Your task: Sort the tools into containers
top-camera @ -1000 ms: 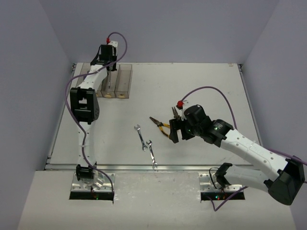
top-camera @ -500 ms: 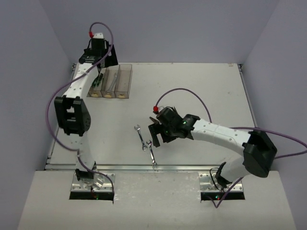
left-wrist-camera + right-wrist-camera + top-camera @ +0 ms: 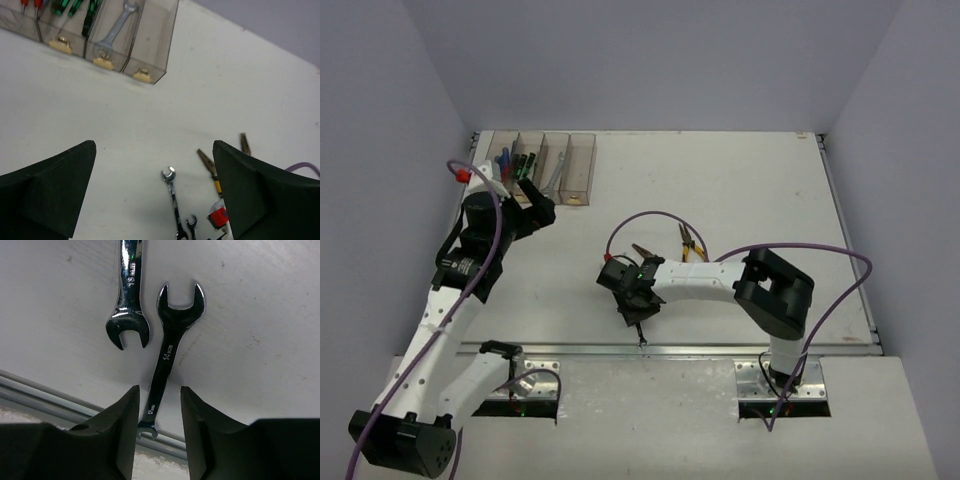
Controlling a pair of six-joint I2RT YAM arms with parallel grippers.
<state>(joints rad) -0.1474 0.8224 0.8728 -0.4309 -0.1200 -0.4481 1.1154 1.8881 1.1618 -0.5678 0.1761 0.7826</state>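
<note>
1. Right now my right gripper (image 3: pixel 160 390) has its jaws partly apart, straddling the lower shank of a silver wrench (image 3: pixel 168 350) in the middle of the wrist view. A sliver of gap shows on either side, so nothing is clamped.
2. Just beside it, toward the upper left, lies a second wrench (image 3: pixel 129 290); the two heads are near but apart.
3. My left gripper (image 3: pixel 154 150) hangs with its jaws wide apart, holding nothing, above the table (image 3: pixel 150 100).
4. At the upper left of that view, the containers (image 3: pixel 155 40) hold green-handled screwdrivers (image 3: pixel 67 7) and another wrench (image 3: pixel 116 27).
5. At the lower right, pliers (image 3: pixel 206 162) lie on the table.
</note>
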